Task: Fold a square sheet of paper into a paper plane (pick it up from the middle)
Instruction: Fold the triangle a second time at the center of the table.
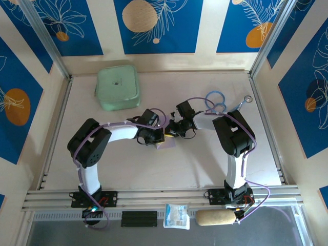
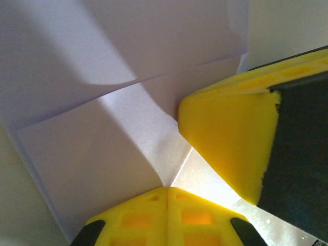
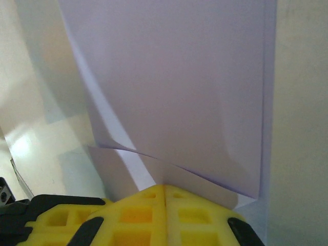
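Two claws (image 2: 167, 190) (image 3: 165, 187) tight on lilac paper (image 2: 102, 154); mint pouch (image 1: 119, 87) apart.

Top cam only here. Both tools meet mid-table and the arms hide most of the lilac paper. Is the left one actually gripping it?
Observer: Yes. In the left wrist view the left tool is shut on the lilac paper, which runs out from between its yellow tips.
Operator: Right one?
Observer: Same. In the right wrist view the right tool is shut on the paper, tips pressed together at its near edge.
Operator: Sheet flat or folded?
Observer: Not flat. The left wrist view shows one layer lying over another, with a crease running down into the left tool's tips.
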`<move>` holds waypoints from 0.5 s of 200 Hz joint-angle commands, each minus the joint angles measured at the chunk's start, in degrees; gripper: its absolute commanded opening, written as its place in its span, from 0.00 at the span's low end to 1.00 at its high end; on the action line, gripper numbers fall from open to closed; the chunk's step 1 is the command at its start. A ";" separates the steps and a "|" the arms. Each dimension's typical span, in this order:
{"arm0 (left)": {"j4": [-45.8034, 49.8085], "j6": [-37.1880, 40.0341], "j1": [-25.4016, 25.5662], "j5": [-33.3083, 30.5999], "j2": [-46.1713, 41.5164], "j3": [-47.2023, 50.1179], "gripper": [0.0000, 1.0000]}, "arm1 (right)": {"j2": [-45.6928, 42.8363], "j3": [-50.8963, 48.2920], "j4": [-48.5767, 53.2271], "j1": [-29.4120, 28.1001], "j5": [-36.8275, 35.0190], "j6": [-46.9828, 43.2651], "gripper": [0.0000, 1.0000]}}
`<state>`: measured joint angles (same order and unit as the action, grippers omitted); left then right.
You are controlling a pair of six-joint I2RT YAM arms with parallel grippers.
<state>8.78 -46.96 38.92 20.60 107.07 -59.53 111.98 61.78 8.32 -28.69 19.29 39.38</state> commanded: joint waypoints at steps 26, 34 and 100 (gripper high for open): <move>-1.66 0.03 0.29 -0.11 0.65 5.00 0.03 | 3.32 -2.54 3.60 0.47 -4.75 -0.09 0.00; -1.03 0.11 0.36 0.53 0.07 6.36 0.03 | 3.60 -2.43 3.68 0.52 -4.47 -0.09 0.00; 5.82 0.65 0.41 3.92 -7.19 15.05 0.02 | 4.95 -2.35 6.37 0.83 -7.07 -0.78 0.00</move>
<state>2.35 -46.87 38.87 21.98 101.78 -50.02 112.40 61.65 8.16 -28.45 20.18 39.38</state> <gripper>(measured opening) 0.052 0.055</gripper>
